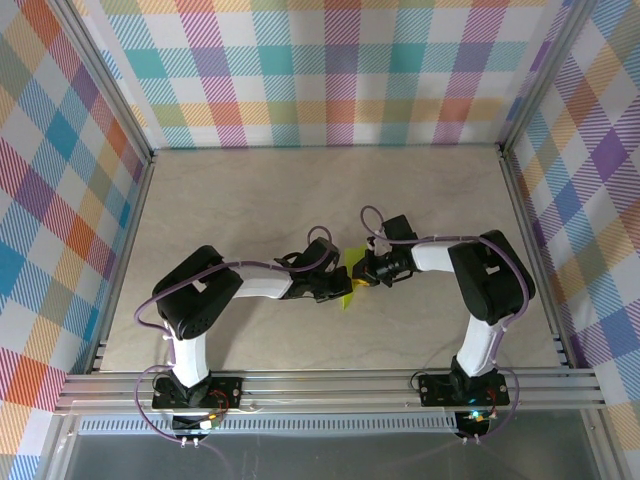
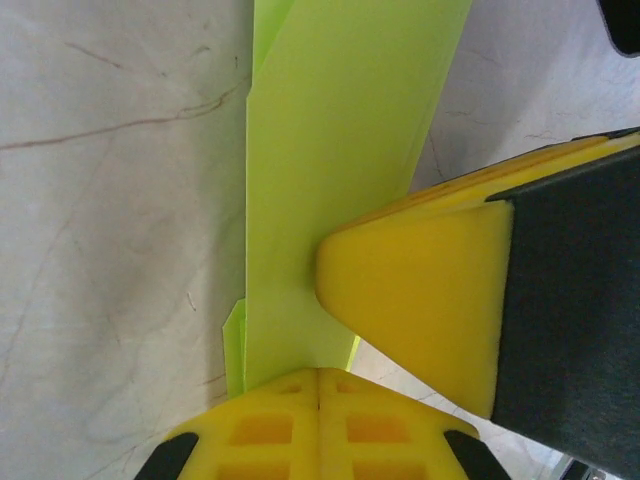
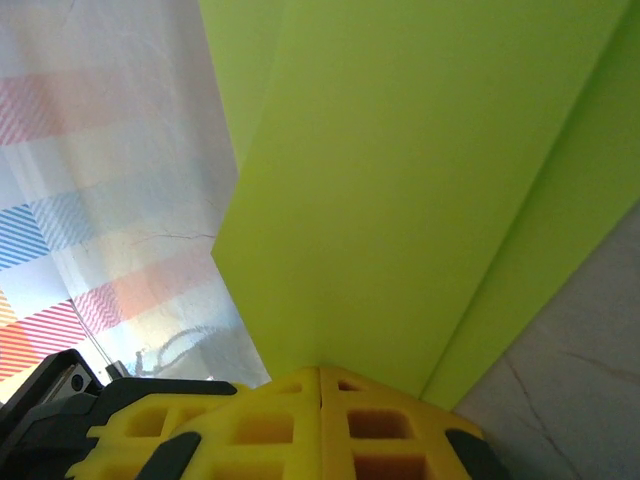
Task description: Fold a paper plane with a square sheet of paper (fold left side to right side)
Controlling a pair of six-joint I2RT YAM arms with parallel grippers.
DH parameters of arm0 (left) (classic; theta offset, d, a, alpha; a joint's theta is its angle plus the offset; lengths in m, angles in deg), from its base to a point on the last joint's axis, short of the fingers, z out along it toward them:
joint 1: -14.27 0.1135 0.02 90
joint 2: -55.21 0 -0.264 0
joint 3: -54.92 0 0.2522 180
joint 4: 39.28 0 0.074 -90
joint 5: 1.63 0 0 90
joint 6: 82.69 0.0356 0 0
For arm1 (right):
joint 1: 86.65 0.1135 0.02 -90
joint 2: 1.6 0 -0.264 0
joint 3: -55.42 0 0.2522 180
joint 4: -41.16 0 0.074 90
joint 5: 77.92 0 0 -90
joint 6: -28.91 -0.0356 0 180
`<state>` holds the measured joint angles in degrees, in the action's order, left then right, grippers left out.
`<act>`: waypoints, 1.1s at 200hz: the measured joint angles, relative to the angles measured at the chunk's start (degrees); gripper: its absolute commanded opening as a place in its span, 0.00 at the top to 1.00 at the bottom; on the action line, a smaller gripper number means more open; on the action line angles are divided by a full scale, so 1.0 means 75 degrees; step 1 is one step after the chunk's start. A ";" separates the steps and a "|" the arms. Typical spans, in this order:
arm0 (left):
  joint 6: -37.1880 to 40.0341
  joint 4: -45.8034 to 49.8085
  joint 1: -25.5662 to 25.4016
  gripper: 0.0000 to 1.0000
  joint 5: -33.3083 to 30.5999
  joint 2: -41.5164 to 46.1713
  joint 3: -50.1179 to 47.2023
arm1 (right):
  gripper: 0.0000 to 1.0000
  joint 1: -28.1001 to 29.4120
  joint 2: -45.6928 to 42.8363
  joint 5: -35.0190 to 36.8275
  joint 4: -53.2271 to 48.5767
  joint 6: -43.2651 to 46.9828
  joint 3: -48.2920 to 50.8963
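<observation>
Top external view: the two arms reach inward and meet near the middle of the worktop [image 1: 300, 190], left tool [image 1: 338, 284] and right tool [image 1: 360, 274] almost tip to tip. Between them sits the lime paper [image 1: 347, 297], a small sliver poking out toward the near edge. Neither arm is nearer than the other, as both are already on it.

Left wrist view: the left tool's tips are pressed together with the paper's near end pinched in the seam, so it is clenched on the paper. From there the paper runs straight ahead, its long axis in line with the tool, as a narrow folded band that widens a little toward the far end. A second layer peeks out along its left edge. The right tool's yellow pad comes in from the right and touches the band's right edge just beyond the left tips.

Right wrist view: the right tool is likewise clenched on the paper, which spreads away from its tips up and to the right, with a crease running along that same diagonal. From above, the paper tapers to a point toward the near edge, so that end likely leads — whether the paper touches the worktop I cannot tell. Any next fold would likely turn about that lengthwise crease.
</observation>
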<state>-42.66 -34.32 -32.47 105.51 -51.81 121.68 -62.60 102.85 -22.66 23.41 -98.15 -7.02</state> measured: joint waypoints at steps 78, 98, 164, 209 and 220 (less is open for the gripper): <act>0.0376 0.0772 0.0204 1.00 -0.0029 0.0988 -0.0041 | 1.00 0.0006 0.0017 0.0122 -0.0152 0.0425 -0.0067; 0.0460 0.0819 0.0216 1.00 0.0245 0.1309 -0.0038 | 1.00 0.0006 0.0017 0.0169 -0.0219 0.0493 -0.0105; 0.0557 0.0877 -0.0181 1.00 0.1259 0.1070 -0.0041 | 1.00 0.0006 0.0023 0.0227 -0.0353 0.0659 -0.0172; 0.0560 0.0968 -0.0251 1.00 0.1457 0.0589 -0.0017 | 1.00 0.0006 0.0055 0.0224 -0.0452 0.0662 -0.0236; 0.0562 0.0997 -0.0251 1.00 0.1454 0.0545 0.0023 | 1.00 0.0006 0.0055 0.0224 -0.0469 0.0664 -0.0239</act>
<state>-38.45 -26.84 -34.35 116.42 -47.72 121.85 -62.56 103.26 -20.98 19.89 -93.17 -8.82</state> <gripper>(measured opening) 0.049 0.059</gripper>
